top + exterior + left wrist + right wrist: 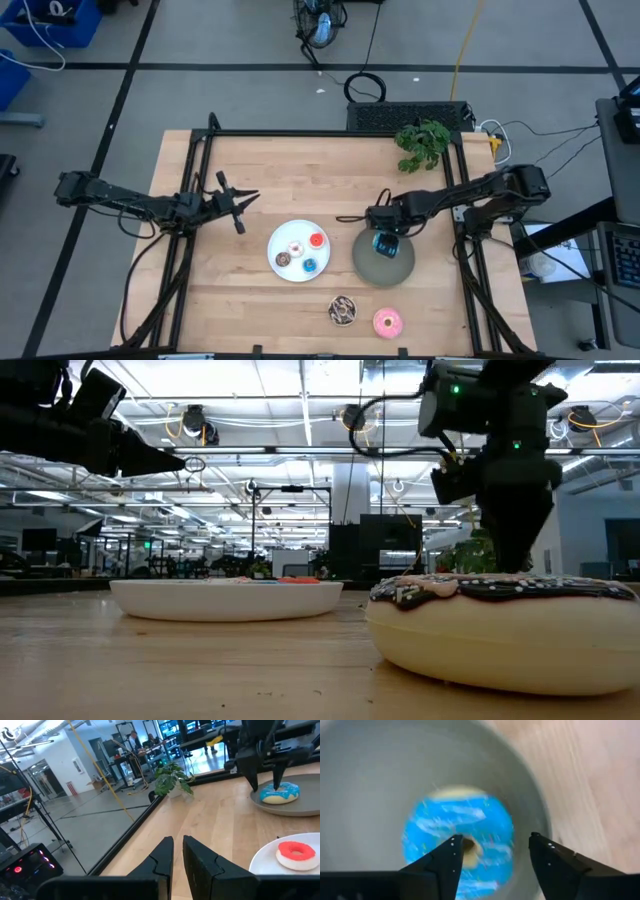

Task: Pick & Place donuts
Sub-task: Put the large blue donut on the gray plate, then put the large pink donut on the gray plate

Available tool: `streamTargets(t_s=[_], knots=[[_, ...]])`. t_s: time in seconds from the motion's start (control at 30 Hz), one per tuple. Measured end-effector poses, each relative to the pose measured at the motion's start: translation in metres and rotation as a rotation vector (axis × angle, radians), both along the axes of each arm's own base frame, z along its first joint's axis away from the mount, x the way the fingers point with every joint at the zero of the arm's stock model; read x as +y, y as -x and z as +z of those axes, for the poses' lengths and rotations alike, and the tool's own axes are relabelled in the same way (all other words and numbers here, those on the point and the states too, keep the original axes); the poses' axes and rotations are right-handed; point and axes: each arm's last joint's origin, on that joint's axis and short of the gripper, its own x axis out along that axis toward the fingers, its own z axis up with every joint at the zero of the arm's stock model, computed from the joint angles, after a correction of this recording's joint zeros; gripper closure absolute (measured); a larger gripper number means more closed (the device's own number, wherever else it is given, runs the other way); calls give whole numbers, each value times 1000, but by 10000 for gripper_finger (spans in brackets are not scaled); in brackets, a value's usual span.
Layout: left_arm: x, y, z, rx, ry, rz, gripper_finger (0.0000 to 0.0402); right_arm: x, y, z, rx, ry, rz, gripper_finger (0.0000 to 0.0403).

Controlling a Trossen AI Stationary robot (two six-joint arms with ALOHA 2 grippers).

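Observation:
The blue sprinkled donut (457, 837) lies flat on the grey plate (383, 270), right of the table's middle. My right gripper (492, 840) stands open over it, pointing down, one fingertip above the donut's hole and the other beyond its outer edge. The white plate (275, 240) in the middle carries the tiny donuts: red (317, 240), pale pink (296, 248), brown (283, 259) and blue (309, 265). The chocolate-drizzled donut (342, 311) and the pink donut (388, 321) lie on the table near its front edge. My left gripper (177, 842) waits shut and level at the table's left. My right gripper is opening to let go of the blue sprinkled donut. One fingertip (452, 845) is at the donut's hole; whether it touches the donut I cannot tell. The donut rests on the grey plate.
A small green plant (423, 143) stands at the table's far right corner. A black frame runs along the table's edges. Bare wood lies between the white plate and my left gripper.

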Motion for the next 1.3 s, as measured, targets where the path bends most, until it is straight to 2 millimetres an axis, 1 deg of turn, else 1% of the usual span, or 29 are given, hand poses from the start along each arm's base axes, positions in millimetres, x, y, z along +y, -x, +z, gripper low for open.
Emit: streamTargets(t_s=[0.17, 0.27, 0.37, 0.5, 0.6, 0.7, 0.77, 0.9, 0.93, 1.03, 1.1, 1.2, 1.3], knots=[[0, 0, 0, -4, 0, 5, 353, 0, 2, 18, -86, -5, 0, 176], [1, 0, 0, 4, -2, 6, 353, 0, 6, 29, -134, -12, -16, 175], [1, 0, -1, 10, -3, 7, 353, 6, 11, 41, -190, -20, 2, 182], [1, 0, -1, 14, -3, 8, 353, 24, 18, 55, -286, 37, 78, 202], [1, 0, -1, 10, 5, 9, 353, 42, 25, 64, -352, 92, 95, 231], [1, 0, -1, 7, 8, 9, 353, 59, 32, 70, -333, 92, 73, 274], [1, 0, -1, 4, 9, 10, 353, 72, 32, 76, -319, 110, 85, 310], [1, 0, -1, -7, 29, 13, 353, 100, 29, 92, -282, 192, 174, 384], [1, 0, -1, -7, 30, 13, 353, 107, 27, 97, -284, 207, 195, 393], [1, 0, -1, -8, 31, 13, 353, 127, 21, 107, -273, 234, 229, 391], [1, 0, -1, -9, 31, 13, 353, 136, 16, 109, -268, 235, 248, 391], [1, 0, -1, -9, 31, 12, 353, 146, 10, 107, -258, 205, 266, 400], [1, 0, -1, -8, 30, 12, 353, 153, 8, 101, -237, 159, 276, 400]])
